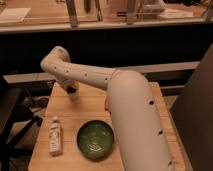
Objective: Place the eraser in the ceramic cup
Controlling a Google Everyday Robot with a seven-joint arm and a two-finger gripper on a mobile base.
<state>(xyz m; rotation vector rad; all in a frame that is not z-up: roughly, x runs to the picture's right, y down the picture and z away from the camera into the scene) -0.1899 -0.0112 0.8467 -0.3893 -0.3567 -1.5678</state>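
gripper [71, 90] hangs low near table's [75, 112] far left edge, finger state unclear.

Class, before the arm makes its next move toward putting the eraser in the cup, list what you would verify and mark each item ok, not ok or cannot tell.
1. Gripper located, at the table's far left edge: ok.
2. Eraser seen: not ok.
3. Ceramic cup seen: not ok; the arm hides much of the table.
4. Green bowl clear of the gripper: ok.
5. White bottle lying apart from the bowl: ok.
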